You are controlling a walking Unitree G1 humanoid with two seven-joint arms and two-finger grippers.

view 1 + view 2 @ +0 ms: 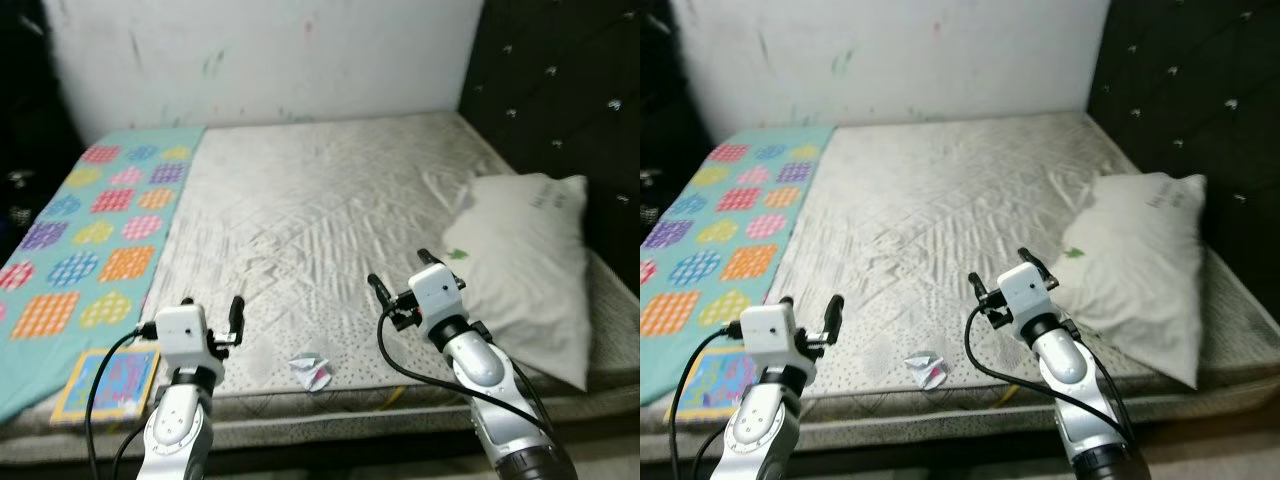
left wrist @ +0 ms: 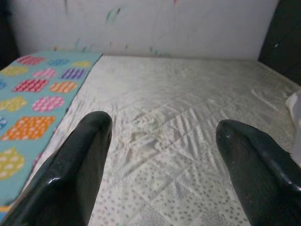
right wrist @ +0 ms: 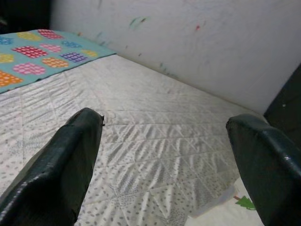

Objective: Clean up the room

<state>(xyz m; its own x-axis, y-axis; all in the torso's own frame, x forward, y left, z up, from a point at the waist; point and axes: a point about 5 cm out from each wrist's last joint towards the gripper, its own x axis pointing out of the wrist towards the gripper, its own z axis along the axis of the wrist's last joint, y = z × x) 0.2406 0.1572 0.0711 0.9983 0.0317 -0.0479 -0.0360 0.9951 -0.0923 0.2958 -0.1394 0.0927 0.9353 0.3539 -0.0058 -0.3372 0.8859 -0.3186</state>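
Two hands, the left hand [image 1: 212, 312] and right hand [image 1: 398, 274], are hovering spread over the bed's [image 1: 320, 190] front edge, where one crumpled paper [image 1: 310, 371] and one book [image 1: 108, 384] are lying; one pillow [image 1: 525, 265] is resting along the right edge.

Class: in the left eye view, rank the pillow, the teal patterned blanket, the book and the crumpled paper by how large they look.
1. teal patterned blanket
2. pillow, fairly close to the blanket
3. book
4. crumpled paper
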